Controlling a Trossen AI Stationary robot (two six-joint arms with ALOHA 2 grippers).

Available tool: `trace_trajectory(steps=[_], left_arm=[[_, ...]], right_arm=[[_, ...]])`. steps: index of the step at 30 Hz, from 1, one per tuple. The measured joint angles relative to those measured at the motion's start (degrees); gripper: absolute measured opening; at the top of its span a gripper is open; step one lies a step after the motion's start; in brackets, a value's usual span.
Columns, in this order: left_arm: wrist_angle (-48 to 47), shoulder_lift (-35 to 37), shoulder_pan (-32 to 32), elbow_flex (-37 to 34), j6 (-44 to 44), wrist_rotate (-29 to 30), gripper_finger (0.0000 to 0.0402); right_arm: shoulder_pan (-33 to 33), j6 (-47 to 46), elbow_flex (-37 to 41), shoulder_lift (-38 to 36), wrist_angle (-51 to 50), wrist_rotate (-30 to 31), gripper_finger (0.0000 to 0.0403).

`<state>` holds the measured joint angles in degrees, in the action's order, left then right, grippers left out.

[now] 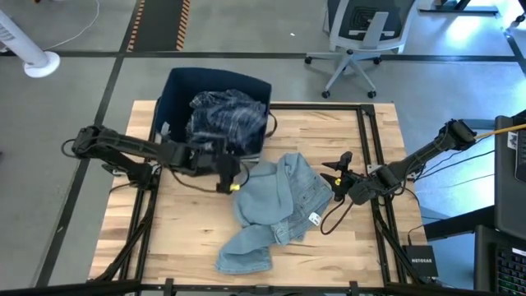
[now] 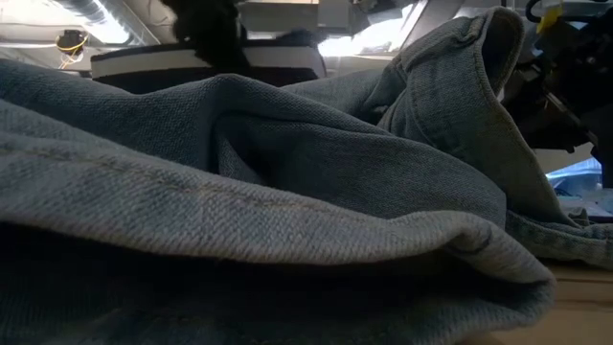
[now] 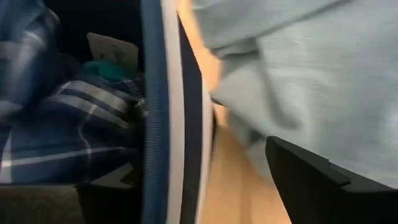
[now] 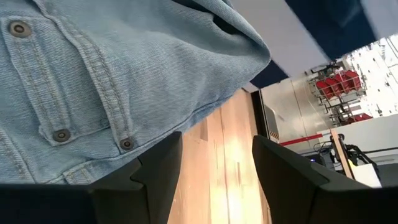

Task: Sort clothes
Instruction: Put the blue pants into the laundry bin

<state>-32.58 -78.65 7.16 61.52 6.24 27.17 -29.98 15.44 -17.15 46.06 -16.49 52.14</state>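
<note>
A: While jeans (image 1: 275, 210) lie crumpled on table (image 1: 189, 238) between both claws, just beside bin (image 1: 177, 94): soft, heavy denim, sure to drape and drag.

B: Right gripper (image 4: 214, 177) spread apart, empty, waistband edge below its tips. Grab there, thick seam, rivets.

A: Left gripper (image 1: 232, 175) at opposite edge, by bin wall. Open or closed: cannot tell.

B: Plaid shirt (image 1: 226, 119) already binned.

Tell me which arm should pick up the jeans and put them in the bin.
Left, probably. The left gripper sits at the jeans' edge right beside the bin. The right gripper, fingers open, faces the jeans' far side, farther from the bin.
</note>
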Motion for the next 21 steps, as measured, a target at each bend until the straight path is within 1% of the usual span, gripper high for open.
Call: trace_trajectory(steps=[3,8,10,13,17,21], left_arm=[[0.0,-1.2,2.6,-1.3,-0.3,-0.2,0.024],[0.0,-3.5,7.0,-2.0,4.8,0.2,0.024],[0.9,-3.9,8.1,-2.1,7.3,3.3,0.024],[2.7,-3.1,8.0,-1.2,9.6,9.1,0.024],[3.5,-2.2,6.0,-0.5,10.2,12.6,0.024],[2.7,-2.3,5.6,0.9,15.9,19.2,0.024]], right_arm=[[0.0,-0.1,0.0,0.0,0.0,-0.1,0.0213],[0.0,-0.1,0.0,0.0,0.0,-0.2,0.0213],[0.0,-0.1,0.0,0.0,0.0,-0.1,0.0213],[0.0,-0.1,0.0,0.0,0.0,0.8,0.0213],[0.0,-0.1,0.0,0.0,-0.1,0.8,0.0213],[0.0,-0.1,0.0,0.0,-0.1,0.8,0.0213]])
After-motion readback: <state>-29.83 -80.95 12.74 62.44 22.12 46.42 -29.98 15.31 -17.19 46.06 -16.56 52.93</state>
